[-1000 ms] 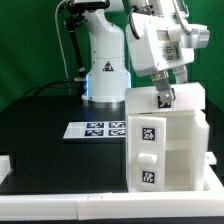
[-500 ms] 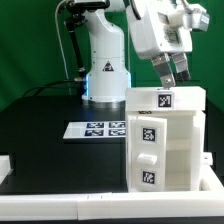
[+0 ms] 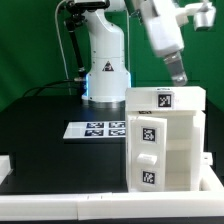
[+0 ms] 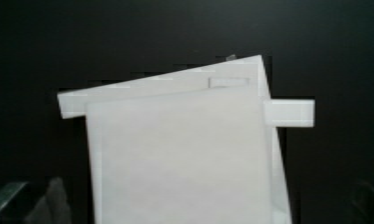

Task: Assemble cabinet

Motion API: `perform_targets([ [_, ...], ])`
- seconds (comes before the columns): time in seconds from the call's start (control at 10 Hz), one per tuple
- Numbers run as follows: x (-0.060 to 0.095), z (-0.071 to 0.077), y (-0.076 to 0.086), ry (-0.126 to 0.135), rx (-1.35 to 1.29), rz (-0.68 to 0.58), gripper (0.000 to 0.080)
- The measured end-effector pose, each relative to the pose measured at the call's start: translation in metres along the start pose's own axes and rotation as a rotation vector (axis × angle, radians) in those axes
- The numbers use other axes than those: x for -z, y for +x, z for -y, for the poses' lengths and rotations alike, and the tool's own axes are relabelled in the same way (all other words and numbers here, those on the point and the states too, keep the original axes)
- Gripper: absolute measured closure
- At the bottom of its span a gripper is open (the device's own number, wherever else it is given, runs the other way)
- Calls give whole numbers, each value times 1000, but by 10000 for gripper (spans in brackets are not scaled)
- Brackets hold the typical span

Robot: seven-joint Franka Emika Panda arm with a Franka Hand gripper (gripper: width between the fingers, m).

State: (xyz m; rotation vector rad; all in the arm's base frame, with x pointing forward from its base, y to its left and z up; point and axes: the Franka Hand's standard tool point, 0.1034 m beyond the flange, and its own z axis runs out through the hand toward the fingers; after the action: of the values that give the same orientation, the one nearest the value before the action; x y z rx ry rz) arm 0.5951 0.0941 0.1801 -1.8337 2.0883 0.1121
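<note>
The cabinet point(image 3: 165, 140) is a white boxy body with black-and-white marker tags on its front and top. It stands upright on the black table at the exterior view's right. My gripper point(image 3: 178, 72) hangs in the air above the cabinet's top, toward its right side, and touches nothing. It is open and empty. In the wrist view the cabinet point(image 4: 184, 140) fills the middle, seen from above. One finger point(image 4: 45, 200) shows faintly beside it, and the other finger is lost in the dark.
The marker board point(image 3: 100, 128) lies flat on the table left of the cabinet. The arm's white base point(image 3: 103, 60) stands behind it. A white rim point(image 3: 60, 205) runs along the table's front edge.
The gripper has let go of the cabinet's top and risen up. The tag on the cabinet's top is now uncovered. The cabinet has moved slightly.
</note>
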Motion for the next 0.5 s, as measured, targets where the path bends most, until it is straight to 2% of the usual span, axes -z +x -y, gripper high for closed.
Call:
perform_targets([
  [0.1,1,4,0,4,118,1,2],
  [0.3,3,5,-2,-25,366,16,2],
  [0.4,4,7,-4,-34,477,17,2],
  [0.5,4,7,-4,-32,510,15,2],
])
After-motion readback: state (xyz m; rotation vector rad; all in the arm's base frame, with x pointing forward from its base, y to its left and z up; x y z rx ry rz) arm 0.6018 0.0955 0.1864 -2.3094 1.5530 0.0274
